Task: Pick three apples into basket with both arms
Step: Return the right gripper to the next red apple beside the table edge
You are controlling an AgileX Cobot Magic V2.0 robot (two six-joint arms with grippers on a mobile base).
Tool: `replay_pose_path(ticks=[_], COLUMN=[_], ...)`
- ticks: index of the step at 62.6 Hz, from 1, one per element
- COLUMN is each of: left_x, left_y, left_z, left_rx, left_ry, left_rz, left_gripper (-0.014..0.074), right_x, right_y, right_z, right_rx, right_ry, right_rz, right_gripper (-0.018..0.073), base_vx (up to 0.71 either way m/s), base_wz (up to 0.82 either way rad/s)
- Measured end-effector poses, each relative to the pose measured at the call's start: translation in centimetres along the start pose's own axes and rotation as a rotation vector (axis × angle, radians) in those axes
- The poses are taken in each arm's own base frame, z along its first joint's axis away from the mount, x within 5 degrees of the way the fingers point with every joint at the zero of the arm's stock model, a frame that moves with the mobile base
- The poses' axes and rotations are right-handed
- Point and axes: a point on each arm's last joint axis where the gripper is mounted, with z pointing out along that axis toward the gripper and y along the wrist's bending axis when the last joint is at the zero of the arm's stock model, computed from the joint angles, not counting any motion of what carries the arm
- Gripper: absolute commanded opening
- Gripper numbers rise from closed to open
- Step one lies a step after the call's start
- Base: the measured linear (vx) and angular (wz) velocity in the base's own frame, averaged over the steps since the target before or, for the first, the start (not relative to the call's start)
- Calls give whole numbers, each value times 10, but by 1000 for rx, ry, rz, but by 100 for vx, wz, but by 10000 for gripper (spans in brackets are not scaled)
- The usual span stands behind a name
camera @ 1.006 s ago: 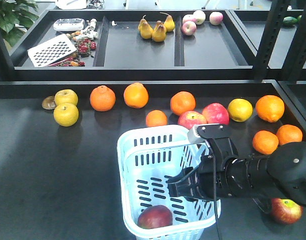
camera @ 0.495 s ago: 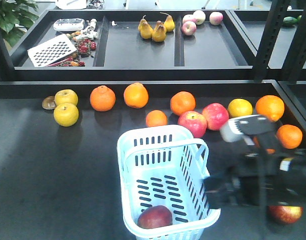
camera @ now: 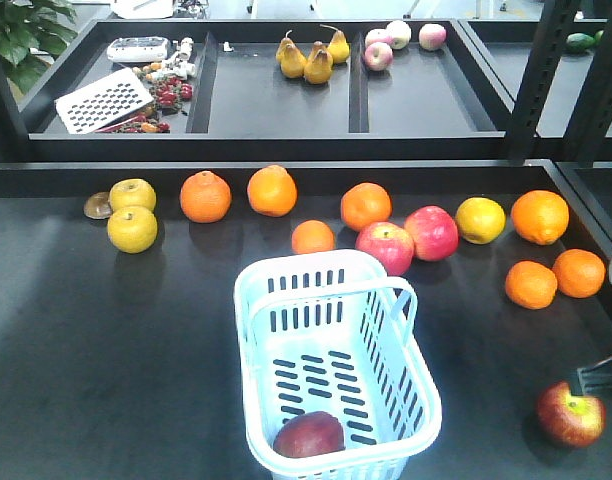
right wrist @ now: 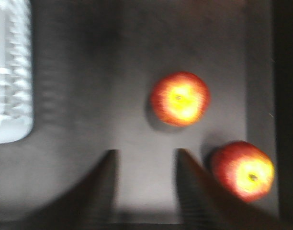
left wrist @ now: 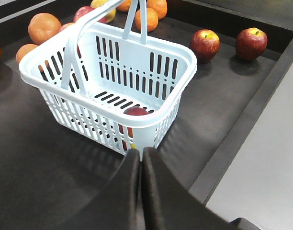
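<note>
The pale blue-white basket (camera: 248, 380) stands mid-table with its handles up, and one dark red apple (camera: 310, 435) lies at its near end. A second apple (camera: 571, 414) rests on the table to the right of it. In the left wrist view my left gripper (left wrist: 140, 152) is shut and empty, just outside the basket (left wrist: 158, 122) wall; two apples (left wrist: 205, 45) (left wrist: 251, 43) lie beyond. My right gripper (right wrist: 146, 155) hangs open above the table, with one apple (right wrist: 180, 98) ahead of it and another (right wrist: 243, 170) beside its right finger. Only a scrap of the right arm (camera: 601, 378) shows at the front view's edge.
A row of oranges (camera: 366, 206), pink-red apples (camera: 431, 232) and yellow fruit (camera: 132, 229) lies behind the basket. Two more oranges (camera: 531, 284) sit at the right. A raised shelf (camera: 286, 130) with pears stands at the back. The table's raised lip (left wrist: 242, 129) runs close to the two apples.
My right arm has swung from over the basket to the right, almost out of the front view. The apple in the basket has not moved.
</note>
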Motion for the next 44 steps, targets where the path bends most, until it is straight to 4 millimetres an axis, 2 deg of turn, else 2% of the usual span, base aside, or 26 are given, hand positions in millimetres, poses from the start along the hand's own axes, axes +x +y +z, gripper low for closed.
replay_pose_path(ticks=[6, 12, 33, 44], left_x=[0, 0, 0, 0], left_y=[0, 0, 0, 0], left_z=[0, 0, 0, 0], left_rx=[0, 0, 0, 0], left_ry=[0, 0, 0, 0], left_rz=[0, 0, 0, 0], left_gripper=[-8, -8, -8, -8], right_x=[-4, -14, -57, -67], right_y=[-11, -22, -33, -33], right_z=[14, 28, 69, 97], right_rx=[33, 55, 55, 48], right_ry=[50, 103, 216, 304], right_rz=[42, 86, 111, 92], right_gripper=[640, 685, 633, 603], base_vx=[0, 0, 0, 0], base_wz=[0, 0, 0, 0])
